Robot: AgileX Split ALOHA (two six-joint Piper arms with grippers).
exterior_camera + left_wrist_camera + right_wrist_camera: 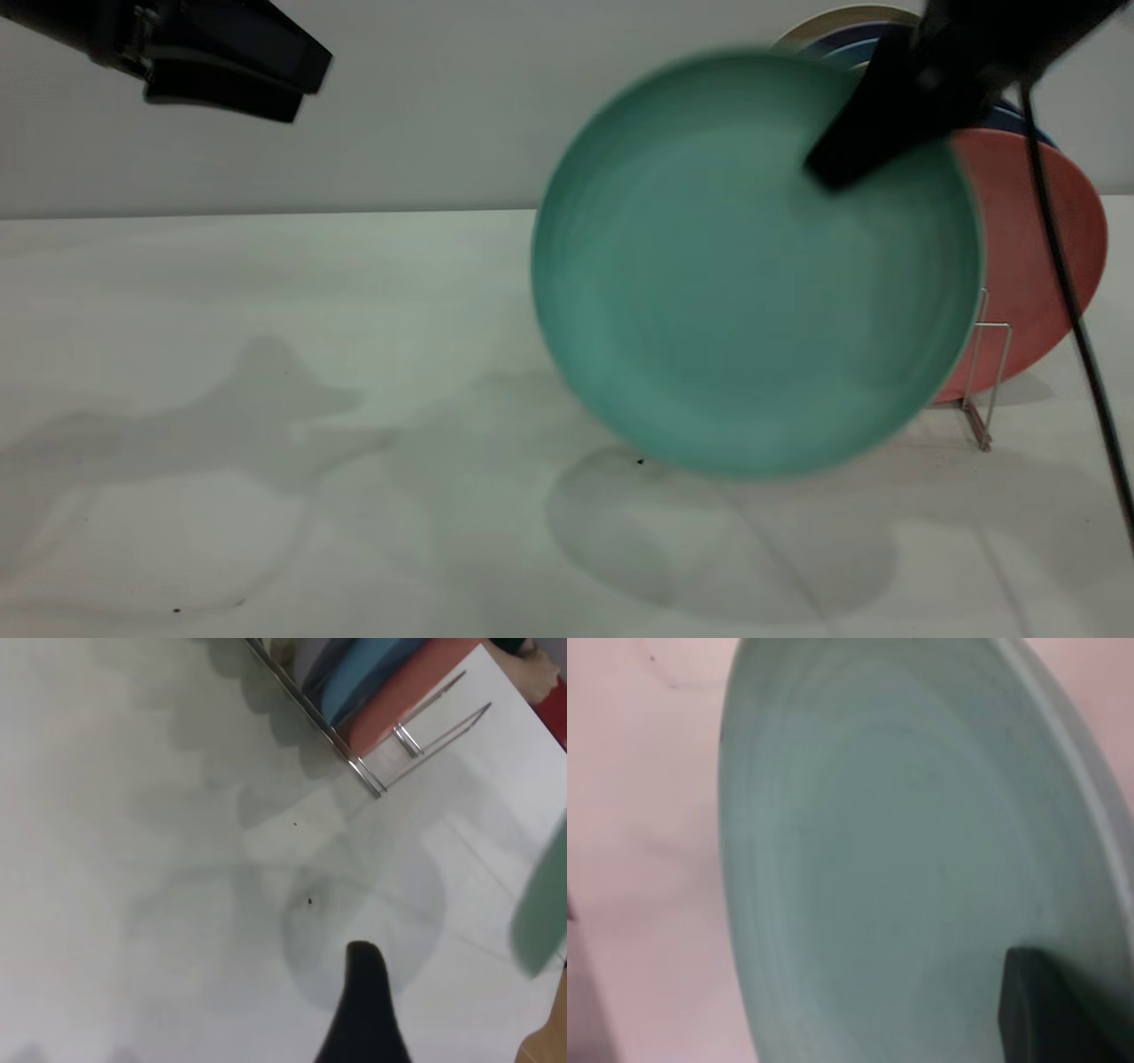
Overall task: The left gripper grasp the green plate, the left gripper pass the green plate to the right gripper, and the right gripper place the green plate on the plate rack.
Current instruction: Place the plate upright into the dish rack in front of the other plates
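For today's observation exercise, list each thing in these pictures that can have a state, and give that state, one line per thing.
green plate: held in the air on edge, in front of the rack.
right gripper: shut on the green plate's upper rim.
left gripper: raised at far left, holding nothing.
plate rack: standing on the table, loaded.
pink plate: upright in the rack.
blue plates: upright in the rack, behind the pink one.

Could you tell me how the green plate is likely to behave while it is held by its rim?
The green plate looks stiff: it hangs flat from one rim pinch by the right pincer. Probably light, since one edge grip carries it. Its smooth matte face could slip or swing, being held off-centre above the table.
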